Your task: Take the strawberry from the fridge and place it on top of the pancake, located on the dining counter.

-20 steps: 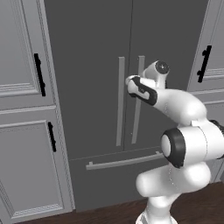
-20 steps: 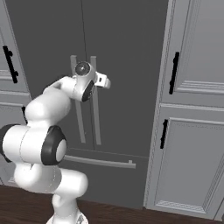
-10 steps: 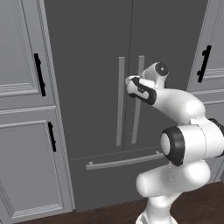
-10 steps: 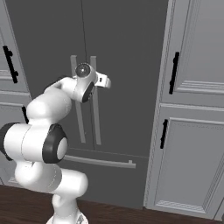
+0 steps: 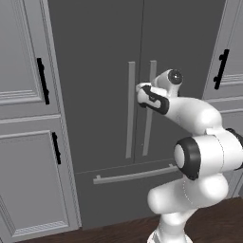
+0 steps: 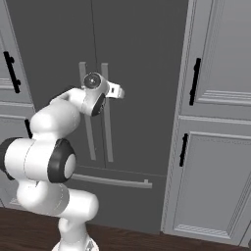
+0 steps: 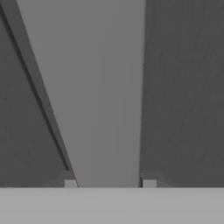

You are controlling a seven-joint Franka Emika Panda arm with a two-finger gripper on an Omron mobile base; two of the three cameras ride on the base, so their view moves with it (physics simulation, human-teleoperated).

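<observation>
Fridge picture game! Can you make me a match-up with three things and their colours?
Things:
1. fridge
2. cabinet handles
3. floor

Colours:
A. black
B. dark brown wood
C. dark grey

Pairs: 1-C, 2-A, 3-B

The dark brown wooden floor (image 5: 118,232) runs along the bottom, and directly on it stand the tall dark grey fridge (image 5: 104,57) with its doors closed and the light grey panelled cabinets (image 6: 215,162) on both sides.
</observation>
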